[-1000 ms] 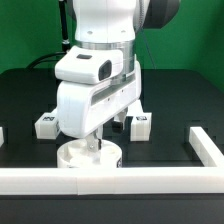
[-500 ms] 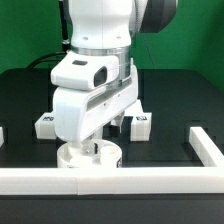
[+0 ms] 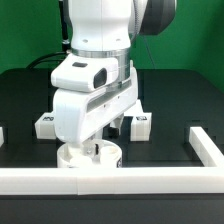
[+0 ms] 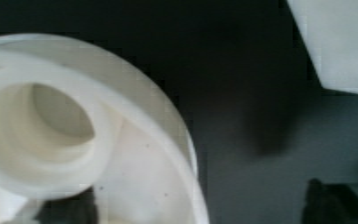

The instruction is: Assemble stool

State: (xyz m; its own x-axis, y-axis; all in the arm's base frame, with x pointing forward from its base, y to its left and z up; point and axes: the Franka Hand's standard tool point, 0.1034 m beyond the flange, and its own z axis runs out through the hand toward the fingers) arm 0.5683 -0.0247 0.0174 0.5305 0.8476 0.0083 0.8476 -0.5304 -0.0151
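rail (image 3: 110,181): nearest thing in the exterior view, running along the front edge with a return on that view's right. We are treating it as the backstop for the seat.
seat (image 3: 88,155): round white disc sitting on the black table (image 3: 180,100), just behind the rail and looking pressed against it. The wrist view is showing a socket (image 4: 43,125) in the seat (image 4: 123,190) up close.
gripper (image 3: 97,147): hanging low over the seat, its tip at the seat's top face. Fingers are still well apart and are not holding a leg.
step, our read: we are closing the open, empty gripper on the seat's rim, to grip the seat.
doing it well: we are wanting one finger inside the seat's wall and one outside, closing squarely on it, seat kept against the rail so it is not spinning or sliding.
legs: one leg (image 3: 46,124) is lying behind the arm on the exterior view's left, another leg (image 3: 138,123) on its right, both well apart from the seat, tags facing us.
obstructions: the arm is blocking our sight of the contact point. The rail is limiting any approach from the front.
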